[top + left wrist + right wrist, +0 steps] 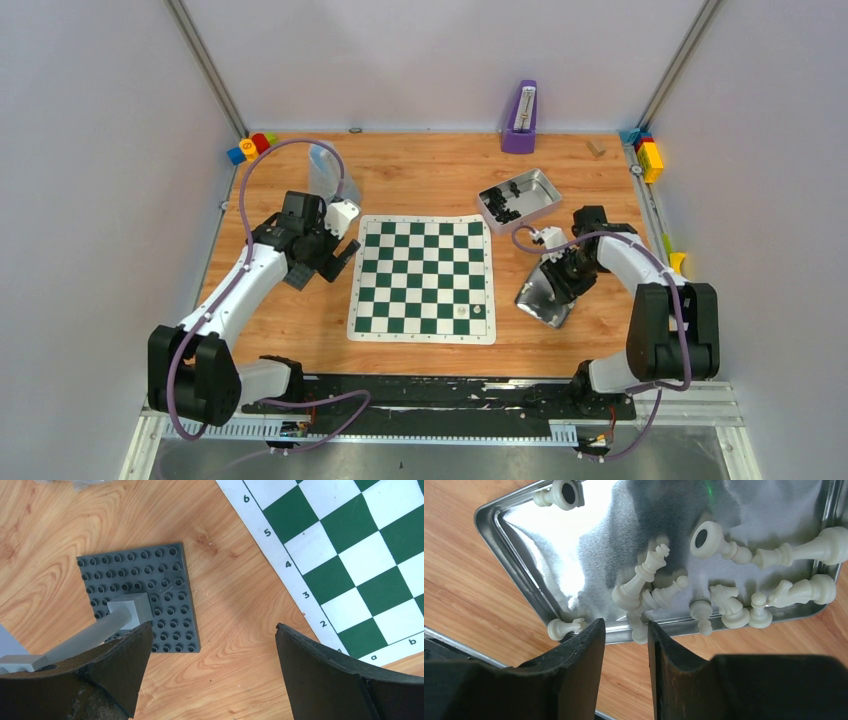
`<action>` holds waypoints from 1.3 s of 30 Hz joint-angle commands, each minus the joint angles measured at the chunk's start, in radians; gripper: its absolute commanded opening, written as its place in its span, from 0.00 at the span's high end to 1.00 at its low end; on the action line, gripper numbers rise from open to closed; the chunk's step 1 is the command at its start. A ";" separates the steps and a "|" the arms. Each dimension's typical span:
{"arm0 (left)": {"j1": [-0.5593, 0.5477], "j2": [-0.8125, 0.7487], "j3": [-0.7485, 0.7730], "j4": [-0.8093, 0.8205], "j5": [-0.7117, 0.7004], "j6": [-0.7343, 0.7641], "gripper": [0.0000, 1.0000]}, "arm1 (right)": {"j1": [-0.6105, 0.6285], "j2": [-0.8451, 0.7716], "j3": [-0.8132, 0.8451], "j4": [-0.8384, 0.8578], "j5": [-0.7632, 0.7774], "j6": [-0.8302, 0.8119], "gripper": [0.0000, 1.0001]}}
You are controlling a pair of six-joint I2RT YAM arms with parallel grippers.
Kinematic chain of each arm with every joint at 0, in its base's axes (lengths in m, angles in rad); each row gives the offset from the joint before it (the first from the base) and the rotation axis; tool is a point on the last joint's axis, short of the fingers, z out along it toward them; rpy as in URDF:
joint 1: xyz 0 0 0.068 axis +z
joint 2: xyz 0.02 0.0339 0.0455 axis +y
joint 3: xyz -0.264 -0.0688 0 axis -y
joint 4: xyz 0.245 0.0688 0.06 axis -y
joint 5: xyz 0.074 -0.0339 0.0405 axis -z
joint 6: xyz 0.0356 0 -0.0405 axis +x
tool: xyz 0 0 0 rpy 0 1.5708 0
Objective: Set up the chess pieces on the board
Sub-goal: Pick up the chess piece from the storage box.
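Observation:
The green and white board (420, 280) lies flat in the middle of the table; its a-file edge shows in the left wrist view (350, 555). Two cream chess pieces (469, 311) stand on its near right squares. Several more cream chess pieces (724, 580) lie tumbled in a shiny metal tray (519, 565) right of the board (541, 296). My right gripper (624, 627) hovers at the tray's near rim, jaws a narrow gap apart, with a cream chess piece between them. My left gripper (212, 630) is wide open over bare wood left of the board (338, 258).
A dark grey studded plate (145, 590) with a grey post lies under my left finger. A second metal tray (520, 195) with black pieces sits behind the board. A purple metronome (520, 120) and coloured blocks (250, 147) stand at the back.

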 commanded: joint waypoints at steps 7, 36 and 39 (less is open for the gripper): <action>0.005 0.008 0.043 0.002 0.020 -0.005 0.00 | -0.004 0.054 -0.009 0.088 0.030 -0.041 0.67; 0.006 0.004 0.044 -0.002 0.028 -0.008 0.00 | 0.082 -0.097 0.160 -0.081 -0.326 0.022 0.97; 0.006 0.002 0.043 -0.001 0.037 -0.006 0.00 | 0.116 -0.092 0.167 -0.079 -0.374 0.021 0.97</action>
